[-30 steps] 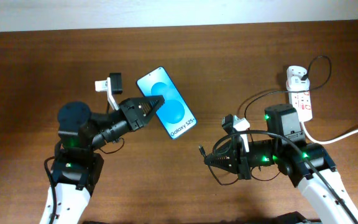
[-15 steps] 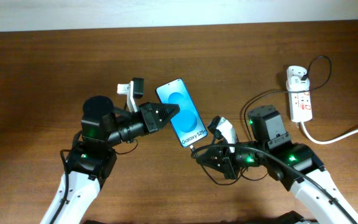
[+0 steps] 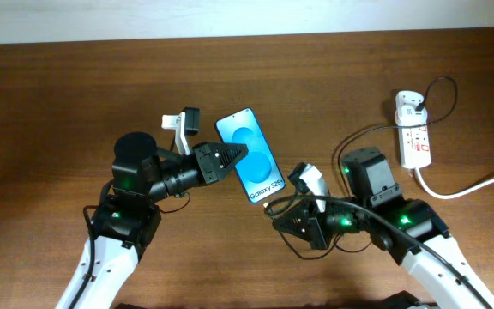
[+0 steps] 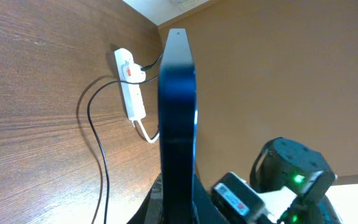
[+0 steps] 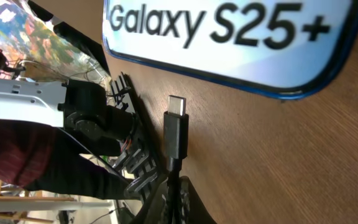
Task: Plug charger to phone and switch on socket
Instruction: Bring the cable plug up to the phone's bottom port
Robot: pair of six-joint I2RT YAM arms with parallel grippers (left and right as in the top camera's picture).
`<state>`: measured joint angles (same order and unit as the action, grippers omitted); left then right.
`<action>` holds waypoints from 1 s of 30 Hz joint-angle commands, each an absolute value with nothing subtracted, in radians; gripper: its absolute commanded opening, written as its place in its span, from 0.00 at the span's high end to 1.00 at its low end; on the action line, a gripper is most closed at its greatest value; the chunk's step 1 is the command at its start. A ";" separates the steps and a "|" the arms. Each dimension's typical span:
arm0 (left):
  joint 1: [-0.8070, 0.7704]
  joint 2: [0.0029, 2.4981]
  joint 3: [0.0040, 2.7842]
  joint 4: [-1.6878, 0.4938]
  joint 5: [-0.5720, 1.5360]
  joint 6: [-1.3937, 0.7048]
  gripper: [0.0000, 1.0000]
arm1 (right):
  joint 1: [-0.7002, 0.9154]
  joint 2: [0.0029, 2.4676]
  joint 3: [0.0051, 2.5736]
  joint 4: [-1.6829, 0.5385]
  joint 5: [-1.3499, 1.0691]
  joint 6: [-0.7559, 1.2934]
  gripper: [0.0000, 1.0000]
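The phone (image 3: 250,156), blue screen up with "Galaxy S25+" text, is held off the table by my left gripper (image 3: 230,160), which is shut on its long edge. In the left wrist view the phone (image 4: 177,112) stands edge-on between the fingers (image 4: 177,193). My right gripper (image 3: 283,216) is shut on the charger's black connector tip (image 3: 269,206), which lies just short of the phone's bottom end. In the right wrist view the tip (image 5: 176,130) points at the phone's lower edge (image 5: 229,37), with a small gap. The socket (image 3: 415,133) lies far right with the white adapter (image 3: 408,105) plugged in.
The thin black cable (image 3: 350,137) loops from the adapter across the table to my right arm. A thick white cord (image 3: 478,183) runs off the right edge. The socket also shows in the left wrist view (image 4: 131,87). A white-and-black camera mount (image 3: 178,120) sticks out behind my left gripper.
Both arms have moved towards the middle. The phone has gone right in my left gripper, and my right gripper has brought the connector tip up close to the phone's bottom end.
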<state>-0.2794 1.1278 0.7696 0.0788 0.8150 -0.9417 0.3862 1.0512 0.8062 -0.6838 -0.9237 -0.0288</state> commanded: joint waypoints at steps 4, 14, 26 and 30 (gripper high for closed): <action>-0.281 1.124 0.788 0.089 0.824 -0.926 1.00 | 0.392 0.977 0.820 -0.689 -0.855 -0.047 0.96; -0.282 1.124 0.788 0.087 0.850 -0.926 1.00 | 0.392 1.020 0.820 -0.672 -0.841 -0.043 0.96; -0.282 1.124 0.788 0.050 0.850 -0.926 1.00 | 0.392 1.020 0.820 -0.650 -0.886 -0.039 0.96; -0.282 1.124 0.788 0.050 0.854 -0.926 1.00 | 0.392 1.020 0.820 -0.632 -0.876 -0.012 0.96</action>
